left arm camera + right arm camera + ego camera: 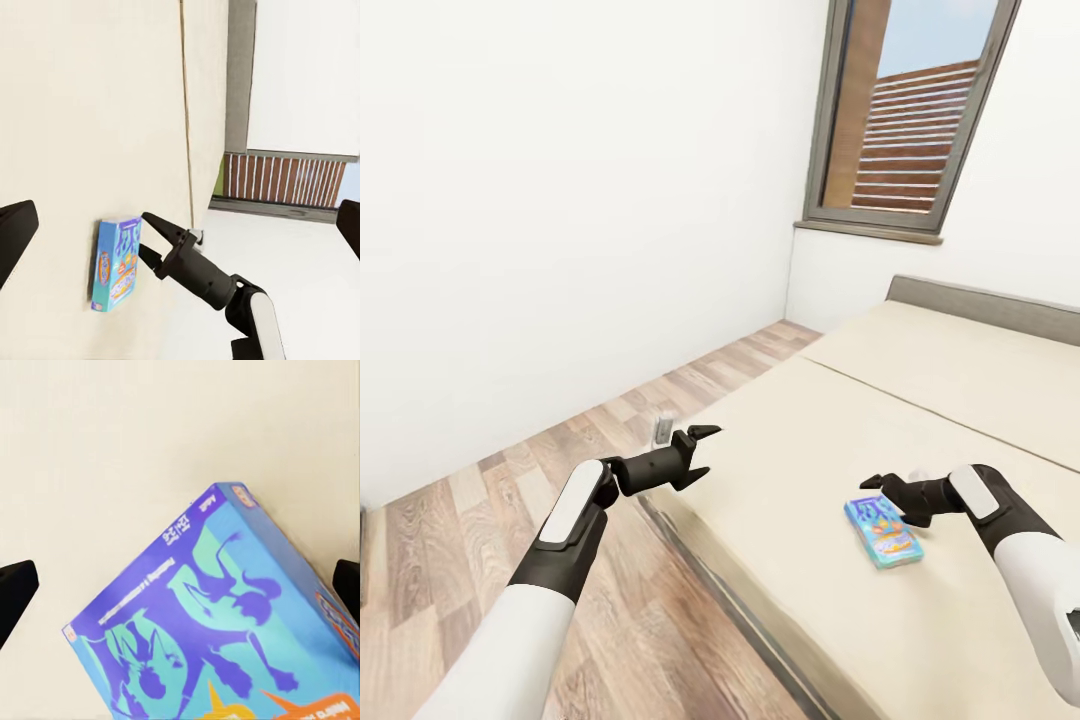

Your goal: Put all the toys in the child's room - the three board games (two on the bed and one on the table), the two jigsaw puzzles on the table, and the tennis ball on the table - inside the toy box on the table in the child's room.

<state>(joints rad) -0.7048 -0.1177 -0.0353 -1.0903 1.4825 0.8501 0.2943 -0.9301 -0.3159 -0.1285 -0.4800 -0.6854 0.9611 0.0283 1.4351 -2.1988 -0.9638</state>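
Hovering over the near-left edge of the low bed with its beige mattress [830,440], the black two-fingered left gripper [701,452] has its fingers spread apart and holds nothing; beneath and beside it runs the wood-plank floor [510,500] along the white wall. It plays no part in the pick at hand and is best kept clear of the mattress.

Further right, the small flat blue-purple board game box [884,530] lies face up on the mattress, with teal and orange printing on its lid, its long side running away from the robot at a slight angle. The black right gripper [882,487] sits just beyond the box's far end, its fingers parted and empty; whether a fingertip touches the box cannot be told.

To grasp well, I judge the right gripper should line its fingers across the box's narrow width, not its length, then descend until both pads bracket the side walls before closing. The soft mattress may give way under pressure, so pressing down hard risks tilting the box out of the fingers
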